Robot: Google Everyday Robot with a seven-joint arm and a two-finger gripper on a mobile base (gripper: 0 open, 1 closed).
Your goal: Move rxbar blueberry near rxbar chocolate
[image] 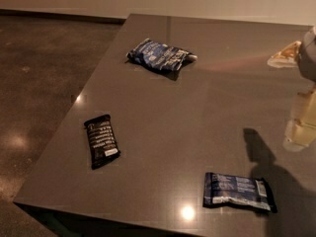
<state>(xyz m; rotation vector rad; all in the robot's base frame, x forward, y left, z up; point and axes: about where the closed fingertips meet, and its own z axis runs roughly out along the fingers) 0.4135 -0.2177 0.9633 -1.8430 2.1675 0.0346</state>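
The rxbar blueberry (239,192), a flat navy wrapper with white text, lies near the table's front edge at the right. The rxbar chocolate (102,141), a flat black wrapper with a white label patch, lies near the left edge, well apart from it. My gripper (300,126) shows as a pale shape at the right edge of the view. It hangs above the table, up and to the right of the blueberry bar, and holds nothing that I can see. Its shadow falls just right of that bar.
A larger, puffier blue snack bag (160,56) lies toward the back of the dark grey table (197,112). The table's left and front edges drop to a brown speckled floor (39,83).
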